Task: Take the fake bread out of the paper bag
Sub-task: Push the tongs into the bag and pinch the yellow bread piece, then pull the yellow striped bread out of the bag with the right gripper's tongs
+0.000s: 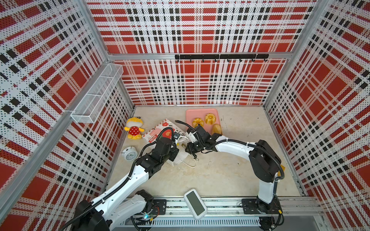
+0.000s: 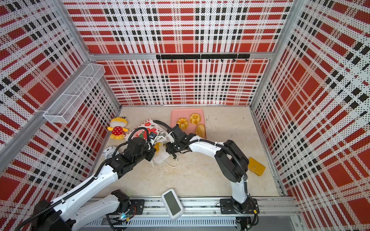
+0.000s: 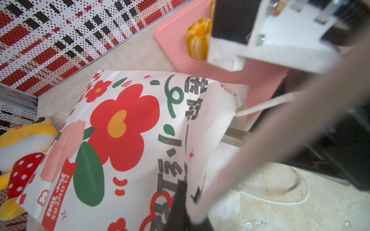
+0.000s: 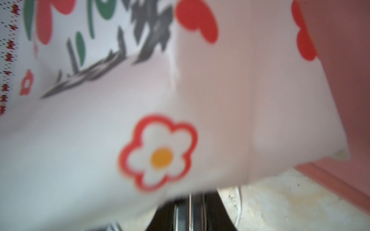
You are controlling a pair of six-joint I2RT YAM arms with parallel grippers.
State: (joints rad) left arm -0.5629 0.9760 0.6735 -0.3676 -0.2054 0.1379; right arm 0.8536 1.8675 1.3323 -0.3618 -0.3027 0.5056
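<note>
White paper bag (image 1: 158, 131) lies mid-frame on worktop (image 1: 210, 176); left gripper (image 3: 189, 195) fingers clamped on its rim, right gripper (image 1: 186, 147) fingers together at its mouth. Three fake bread (image 1: 209, 118) pieces on pink tray (image 1: 192, 114), upper centre.

We note a robot lab cell: plaid perforated panels (image 1: 200, 84) on aluminium frame (image 1: 140, 56), left arm (image 1: 120, 186) and right arm (image 1: 234, 148) bolted to a rail (image 1: 220, 207) by the worktop (image 1: 220, 176).

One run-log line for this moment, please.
paper bag: on its side | left gripper: shut on bag edge | right gripper: shut at bag mouth, hold unclear | pink tray: two ring cakes, one loaf
</note>
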